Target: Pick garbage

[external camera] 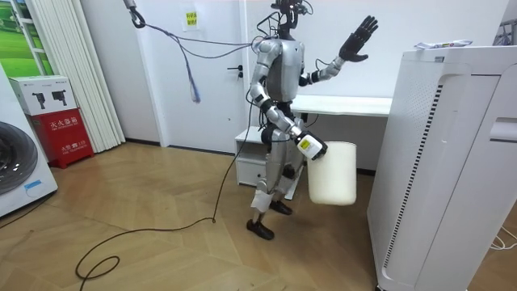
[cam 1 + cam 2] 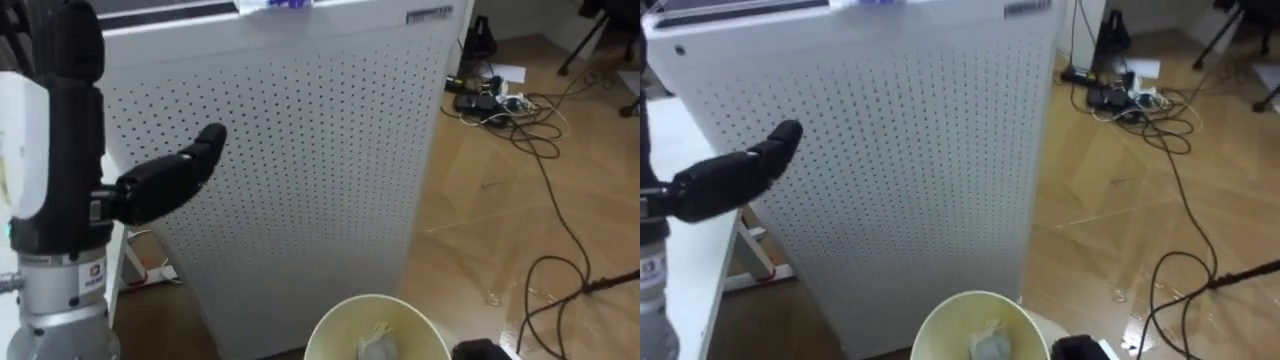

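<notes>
Room view: right hand (image 1: 312, 147) grips bin (image 1: 333, 174) mid-frame, left hand (image 1: 358, 38) raised upper right, fingers spread. We see garbage (image 2: 376, 346) already in bin; pickup looks unfinished, an item left on the appliance.

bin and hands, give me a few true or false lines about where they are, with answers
1. The bin stands on the floor. False: it hangs off the floor, carried at the right hand.
2. The left hand is raised high with its fingers straight and spread. True.
3. The bin is empty. False: a crumpled pale wad lies inside it.
4. A tall perforated white appliance stands right before the robot. True.
5. The left hand grips the appliance's top edge. False: it is in the air, holding nothing.
</notes>
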Robot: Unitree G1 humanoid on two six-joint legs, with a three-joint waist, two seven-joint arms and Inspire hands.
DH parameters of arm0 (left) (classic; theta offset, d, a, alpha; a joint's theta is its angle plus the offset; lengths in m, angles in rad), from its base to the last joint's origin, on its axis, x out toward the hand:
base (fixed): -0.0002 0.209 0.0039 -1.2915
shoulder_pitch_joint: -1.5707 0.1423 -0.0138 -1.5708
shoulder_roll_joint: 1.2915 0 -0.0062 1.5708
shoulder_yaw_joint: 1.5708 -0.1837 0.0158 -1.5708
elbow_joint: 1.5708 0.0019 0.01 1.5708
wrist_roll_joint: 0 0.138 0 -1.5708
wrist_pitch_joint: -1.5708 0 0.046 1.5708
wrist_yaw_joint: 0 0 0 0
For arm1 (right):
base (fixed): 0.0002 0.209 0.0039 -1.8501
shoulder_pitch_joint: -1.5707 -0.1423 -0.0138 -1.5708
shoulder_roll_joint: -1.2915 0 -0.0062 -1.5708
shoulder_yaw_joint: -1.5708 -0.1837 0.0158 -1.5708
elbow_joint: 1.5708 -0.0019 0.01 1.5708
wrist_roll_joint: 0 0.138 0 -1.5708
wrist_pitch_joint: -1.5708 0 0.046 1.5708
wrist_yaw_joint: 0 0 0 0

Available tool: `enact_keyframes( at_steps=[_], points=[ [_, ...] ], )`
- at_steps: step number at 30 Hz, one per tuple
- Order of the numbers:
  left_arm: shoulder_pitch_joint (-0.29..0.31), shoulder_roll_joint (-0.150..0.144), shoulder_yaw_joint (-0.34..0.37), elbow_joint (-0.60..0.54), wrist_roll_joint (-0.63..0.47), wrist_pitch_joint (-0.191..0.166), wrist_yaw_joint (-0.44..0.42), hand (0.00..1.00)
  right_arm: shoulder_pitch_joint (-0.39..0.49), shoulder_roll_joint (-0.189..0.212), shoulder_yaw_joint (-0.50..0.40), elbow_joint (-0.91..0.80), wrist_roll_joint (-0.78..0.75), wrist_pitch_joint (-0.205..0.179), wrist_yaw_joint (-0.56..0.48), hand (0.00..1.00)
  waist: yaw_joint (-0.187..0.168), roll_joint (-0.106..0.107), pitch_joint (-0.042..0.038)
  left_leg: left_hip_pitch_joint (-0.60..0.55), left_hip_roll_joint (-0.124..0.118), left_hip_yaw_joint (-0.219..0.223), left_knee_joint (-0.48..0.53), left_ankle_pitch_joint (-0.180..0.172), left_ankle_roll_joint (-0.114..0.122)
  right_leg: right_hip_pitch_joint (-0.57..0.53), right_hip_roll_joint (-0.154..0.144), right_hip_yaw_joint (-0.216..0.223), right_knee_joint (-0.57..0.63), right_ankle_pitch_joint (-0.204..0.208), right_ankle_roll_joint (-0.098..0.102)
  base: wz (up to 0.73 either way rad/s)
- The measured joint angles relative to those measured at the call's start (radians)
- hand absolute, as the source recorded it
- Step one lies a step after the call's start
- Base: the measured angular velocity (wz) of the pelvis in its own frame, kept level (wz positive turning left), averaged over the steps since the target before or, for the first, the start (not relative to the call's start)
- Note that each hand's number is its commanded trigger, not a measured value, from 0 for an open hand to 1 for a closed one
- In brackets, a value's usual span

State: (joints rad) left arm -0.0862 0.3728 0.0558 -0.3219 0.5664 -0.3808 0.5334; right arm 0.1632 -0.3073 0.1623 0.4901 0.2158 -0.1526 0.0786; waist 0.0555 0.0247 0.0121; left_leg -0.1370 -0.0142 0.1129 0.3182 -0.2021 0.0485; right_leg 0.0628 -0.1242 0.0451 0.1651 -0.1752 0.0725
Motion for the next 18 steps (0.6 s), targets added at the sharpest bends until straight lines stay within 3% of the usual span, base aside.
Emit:
enact_keyframes(
  at_steps=[1, 2, 4, 6, 7, 9, 13, 18],
  points=[
    [-0.009, 0.000, -0.001, -0.005, 0.010, -0.001, 0.008, 0.00, 0.002, -0.001, -0.017, 0.004, 0.001, 0.004, -0.001, 1.00, 0.006, -0.003, -0.0014, -0.007, 0.000, 0.023, 0.012, 0.021, 0.006, -0.013, -0.010, 0.002, 0.009, -0.014, 0.015, 0.37],
    [-0.009, 0.003, 0.000, -0.007, 0.018, 0.003, 0.028, 0.00, 0.003, 0.006, -0.022, 0.005, -0.005, 0.007, -0.001, 1.00, 0.039, 0.001, -0.0021, 0.010, 0.000, 0.057, 0.000, 0.028, 0.014, -0.018, -0.015, -0.030, 0.009, -0.012, 0.021, -0.07],
    [-0.009, 0.014, 0.007, -0.005, 0.039, 0.016, 0.053, 0.00, 0.004, 0.024, -0.021, 0.004, -0.038, 0.009, 0.010, 1.00, 0.065, 0.006, -0.0001, 0.043, -0.001, 0.045, -0.018, 0.028, 0.014, -0.006, -0.009, -0.087, -0.006, 0.000, 0.018, -0.27],
    [-0.009, 0.014, 0.021, -0.004, 0.066, 0.028, 0.062, 0.00, 0.012, 0.028, -0.018, -0.025, -0.063, 0.010, 0.029, 1.00, 0.068, 0.014, 0.0016, 0.067, -0.003, 0.015, -0.032, 0.026, 0.012, -0.012, 0.005, -0.118, -0.036, 0.025, 0.008, -0.20],
    [-0.009, 0.017, 0.026, -0.004, 0.087, 0.033, 0.064, 0.00, 0.034, 0.027, -0.018, -0.061, -0.071, 0.010, 0.033, 1.00, 0.064, 0.024, -0.0047, 0.084, -0.003, 0.017, -0.051, 0.028, 0.009, -0.003, 0.008, -0.132, -0.031, 0.029, 0.007, -0.07],
    [-0.029, 0.033, 0.042, -0.004, 0.132, 0.035, 0.066, 0.00, 0.038, 0.025, -0.018, -0.078, -0.082, 0.012, 0.045, 1.00, 0.055, 0.043, -0.0086, 0.107, -0.004, 0.019, -0.077, 0.031, 0.002, 0.009, 0.013, -0.130, -0.031, 0.029, 0.007, -0.08],
    [-0.095, 0.061, 0.050, -0.005, 0.174, 0.044, 0.066, 0.00, 0.040, 0.022, -0.018, -0.078, -0.086, 0.034, 0.067, 1.00, 0.057, 0.050, -0.0092, 0.128, 0.000, 0.023, -0.099, 0.035, -0.003, 0.011, 0.018, -0.128, -0.027, 0.030, 0.005, -0.09],
    [-0.136, 0.087, 0.050, -0.008, 0.188, 0.067, 0.073, 0.00, 0.039, -0.004, -0.017, -0.078, -0.086, 0.046, 0.073, 1.00, 0.058, 0.057, -0.0032, 0.139, 0.000, 0.023, -0.117, 0.034, -0.003, 0.007, 0.021, -0.129, -0.023, 0.033, 0.000, -0.06]
  ],
)
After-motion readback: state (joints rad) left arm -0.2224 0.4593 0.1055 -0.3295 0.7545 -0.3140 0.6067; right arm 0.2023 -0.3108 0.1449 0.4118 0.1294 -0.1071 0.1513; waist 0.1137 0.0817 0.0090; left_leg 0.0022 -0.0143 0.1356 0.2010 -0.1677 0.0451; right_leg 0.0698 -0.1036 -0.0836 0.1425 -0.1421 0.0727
